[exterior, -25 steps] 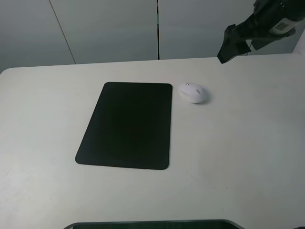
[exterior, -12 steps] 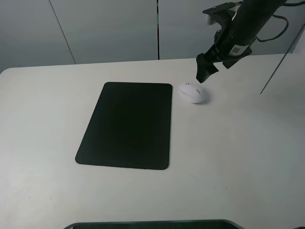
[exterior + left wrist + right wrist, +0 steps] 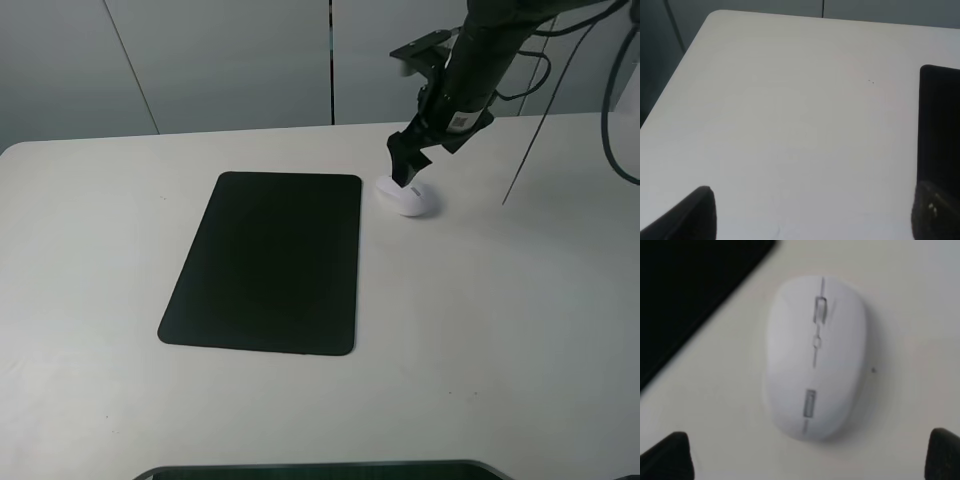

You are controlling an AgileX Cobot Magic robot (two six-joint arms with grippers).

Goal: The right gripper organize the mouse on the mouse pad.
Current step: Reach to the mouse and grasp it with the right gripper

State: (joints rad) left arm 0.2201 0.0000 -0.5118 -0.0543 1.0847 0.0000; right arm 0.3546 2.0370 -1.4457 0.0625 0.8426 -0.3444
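Observation:
The white mouse [image 3: 410,199] lies on the table just right of the mouse pad's [image 3: 265,262] far right corner, off the pad. My right gripper [image 3: 405,172] hangs directly over the mouse, fingers pointing down at its far end. In the right wrist view the mouse [image 3: 815,357] fills the middle and the pad's corner [image 3: 685,290] shows beside it. The right gripper [image 3: 805,462] is open, with one fingertip showing on each side and nothing held. My left gripper [image 3: 812,215] is open and empty over bare table, with the pad's edge [image 3: 940,125] beside it.
The white table [image 3: 520,320] spreads wide around the pad. A dark curved edge [image 3: 320,470] shows at the table's front. Black cables [image 3: 615,110] and a thin rod [image 3: 535,130] trail from the right arm at the back right.
The right arm has swung down and left from the upper right corner. It now stands right over the mouse. The mouse and pad have not moved.

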